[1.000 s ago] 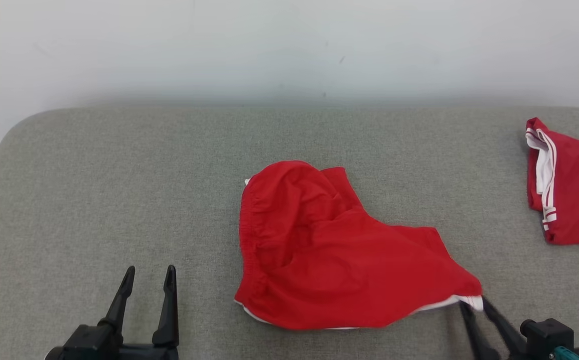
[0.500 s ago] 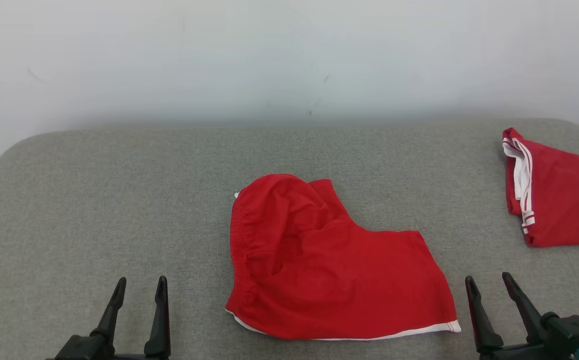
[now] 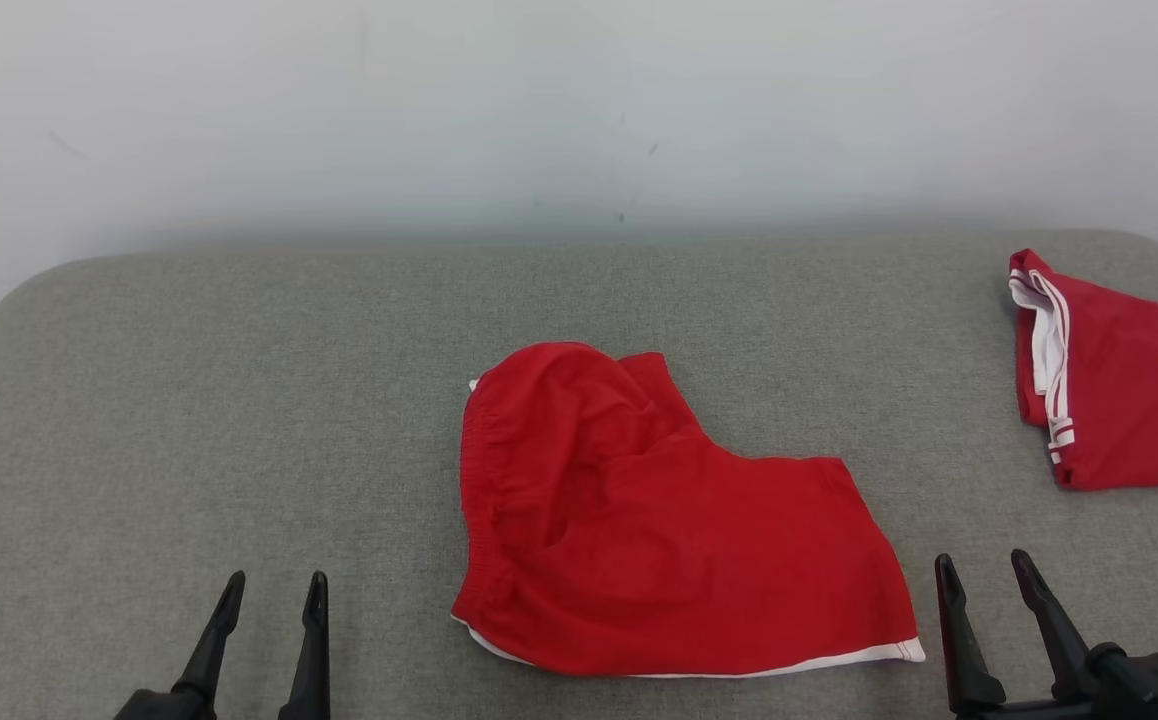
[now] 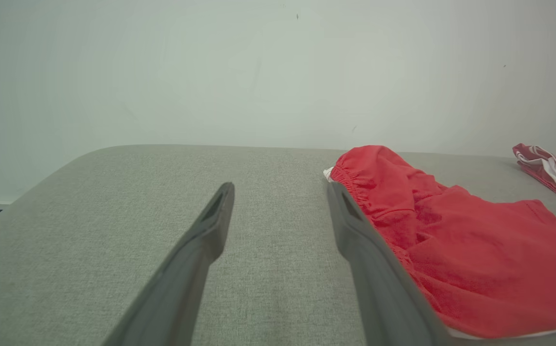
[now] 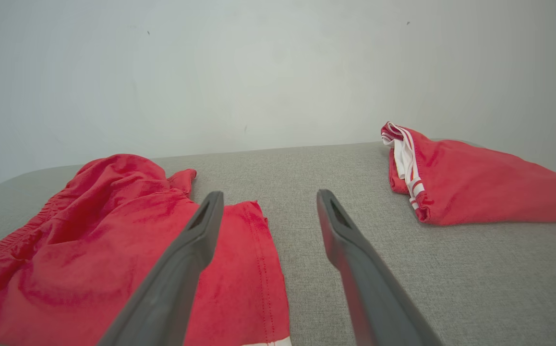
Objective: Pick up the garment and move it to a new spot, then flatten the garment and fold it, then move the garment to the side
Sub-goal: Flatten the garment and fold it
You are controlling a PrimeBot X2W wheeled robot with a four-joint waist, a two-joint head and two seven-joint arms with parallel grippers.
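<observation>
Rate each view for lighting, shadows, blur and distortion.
Head view: soft, even light, no glare; the shorts and the grey cushion are sharp, with faint shadows. Left wrist view: the near jaws are soft-edged, and the cushion's far edge bows as under a wide lens. Right wrist view: jaws likewise soft; the folded garment is crisp.

I see the left gripper [image 3: 275, 590] and right gripper [image 3: 982, 565] built alike: two long, dark, tapering fingers [image 4: 201, 250] each, slotted near the tips.
</observation>
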